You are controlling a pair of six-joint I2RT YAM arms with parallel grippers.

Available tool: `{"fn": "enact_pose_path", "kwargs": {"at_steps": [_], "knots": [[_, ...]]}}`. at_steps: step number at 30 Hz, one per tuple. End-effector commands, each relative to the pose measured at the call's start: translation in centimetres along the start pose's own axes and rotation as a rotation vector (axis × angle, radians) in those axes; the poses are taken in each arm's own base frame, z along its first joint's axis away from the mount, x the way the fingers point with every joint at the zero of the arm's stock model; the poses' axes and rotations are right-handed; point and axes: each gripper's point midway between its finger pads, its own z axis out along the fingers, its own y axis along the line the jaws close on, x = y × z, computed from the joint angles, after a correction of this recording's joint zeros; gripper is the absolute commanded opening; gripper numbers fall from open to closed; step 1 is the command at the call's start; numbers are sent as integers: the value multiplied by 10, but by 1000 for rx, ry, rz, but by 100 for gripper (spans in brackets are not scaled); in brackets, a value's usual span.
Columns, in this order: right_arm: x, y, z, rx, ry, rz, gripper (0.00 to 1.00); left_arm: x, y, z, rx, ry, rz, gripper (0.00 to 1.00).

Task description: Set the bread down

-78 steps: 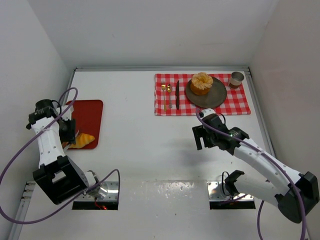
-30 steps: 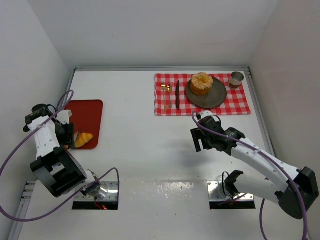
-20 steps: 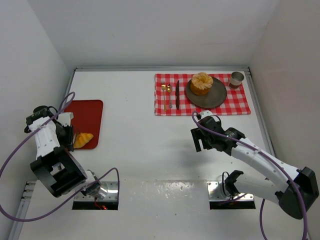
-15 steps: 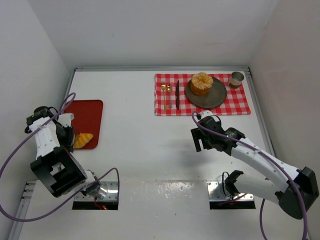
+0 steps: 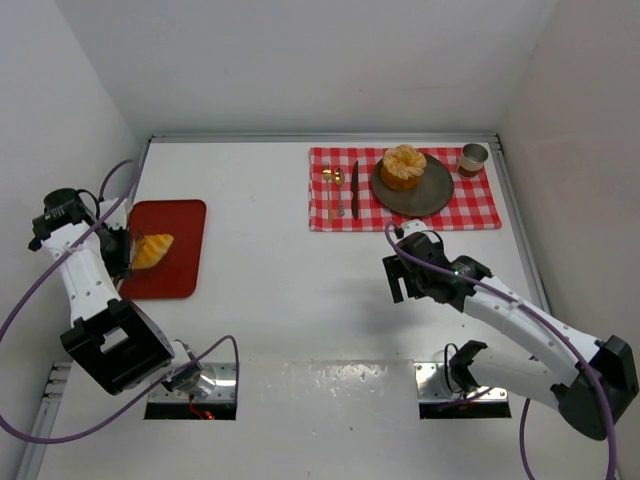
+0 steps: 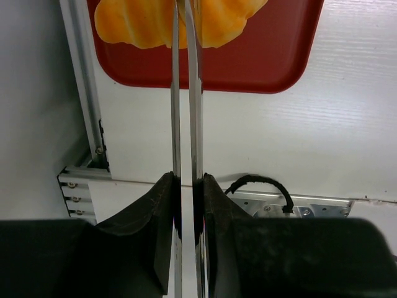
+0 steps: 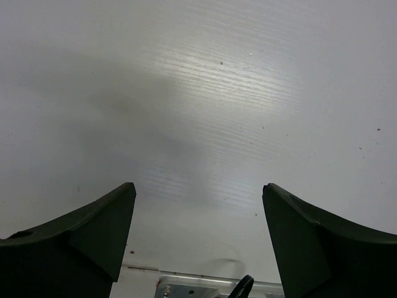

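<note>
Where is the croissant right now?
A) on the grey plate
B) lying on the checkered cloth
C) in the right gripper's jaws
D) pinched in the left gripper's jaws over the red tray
D: in the left wrist view the left gripper has its jaws closed narrowly on the croissant, with the red tray beneath it; the right gripper is open and empty.

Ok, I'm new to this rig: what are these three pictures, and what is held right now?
Two robot arms, each ending in a two-finger gripper. The wide picture looks down from above; the other two come from a camera on each wrist. The left gripper is shut on the croissant over the red tray. The right gripper is open and empty over the white table. Far right, a checked cloth carries a plate with the bun, a cup and cutlery.
</note>
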Motion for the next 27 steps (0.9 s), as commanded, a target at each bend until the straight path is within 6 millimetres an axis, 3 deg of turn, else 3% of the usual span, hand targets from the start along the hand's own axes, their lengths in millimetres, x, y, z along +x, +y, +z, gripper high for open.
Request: {"fn": "enact_pose_path", "kwargs": {"at_steps": [1,5,8,9,11,12,13,15,16,18,19,21,22,24,25,27], "knots": [[-17,0,-8,3,-61,31,83,-5,-3,-7,23,-37,1,0],[-18,-8,-10,31,-82,62,83,-30,-25,-13,93,-76,50,0],[-20,-14,-13,56,-103,95,83,-74,-44,-33,115,-171,89,0],[-19,-15,-14,60,-106,97,83,-100,-66,-49,143,-237,156,0],[-13,-21,-16,86,-96,113,83,-126,-93,-53,185,-259,204,0],[-3,-28,-16,120,-78,112,83,-148,-124,-70,222,-316,259,0],[2,-36,-20,150,-77,117,83,-157,-141,-74,247,-329,286,0],[14,-51,-24,212,-80,153,83,-176,-172,-68,269,-318,317,0],[18,-54,-26,217,-96,169,83,-188,-203,-80,285,-363,385,0],[24,-62,-31,235,-120,192,83,-198,-240,-82,317,-370,433,0],[22,-71,-34,277,-142,198,83,-203,-283,-83,358,-379,521,0],[21,-86,-44,341,-177,214,83,-207,-331,-84,392,-406,610,0],[17,-97,-54,389,-203,218,83,-196,-370,-88,429,-418,690,0],[18,-111,-63,456,-203,187,83,-195,-416,-77,470,-427,756,0],[17,-116,-67,481,-206,172,83,-190,-448,-82,504,-474,793,0],[10,-121,-76,503,-215,162,83,-195,-488,-73,516,-529,825,0]]}}
